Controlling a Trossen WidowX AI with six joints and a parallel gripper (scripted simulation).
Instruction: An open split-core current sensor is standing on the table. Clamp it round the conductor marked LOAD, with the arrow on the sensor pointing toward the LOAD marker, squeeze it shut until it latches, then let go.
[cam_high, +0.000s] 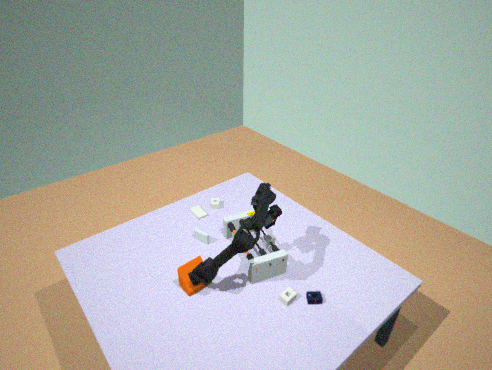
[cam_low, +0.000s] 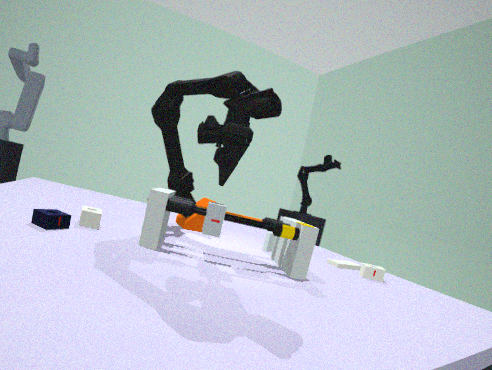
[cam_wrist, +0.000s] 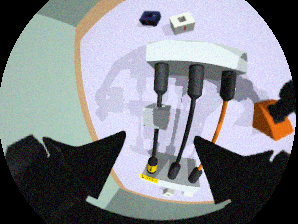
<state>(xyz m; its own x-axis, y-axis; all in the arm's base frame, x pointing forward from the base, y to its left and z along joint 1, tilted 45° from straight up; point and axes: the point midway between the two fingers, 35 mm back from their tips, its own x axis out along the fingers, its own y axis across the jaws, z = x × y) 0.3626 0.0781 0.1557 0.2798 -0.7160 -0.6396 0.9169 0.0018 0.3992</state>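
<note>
Only the exterior view shows a red mark on the grey sensor, which sits around the yellow-banded cable. The wrist view shows the empty gripper spread wide, the sensor beyond its fingertips.

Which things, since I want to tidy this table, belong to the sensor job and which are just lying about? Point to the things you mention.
Job:
- grey split-core sensor (cam_high: 270, 241) (cam_low: 214, 220) (cam_wrist: 157, 116)
- yellow-banded conductor (cam_low: 288, 231) (cam_wrist: 152, 166)
- two grey end blocks (cam_high: 268, 266) (cam_low: 156, 220) (cam_wrist: 195, 52)

Lying about:
- navy holed block (cam_high: 314, 298) (cam_low: 51, 219) (cam_wrist: 150, 18)
- two white holed blocks (cam_high: 288, 297) (cam_low: 90, 219) (cam_wrist: 182, 27)
- flat white plate (cam_high: 198, 212) (cam_low: 342, 263)
- upright white plate (cam_high: 201, 236) (cam_low: 269, 241)
</note>
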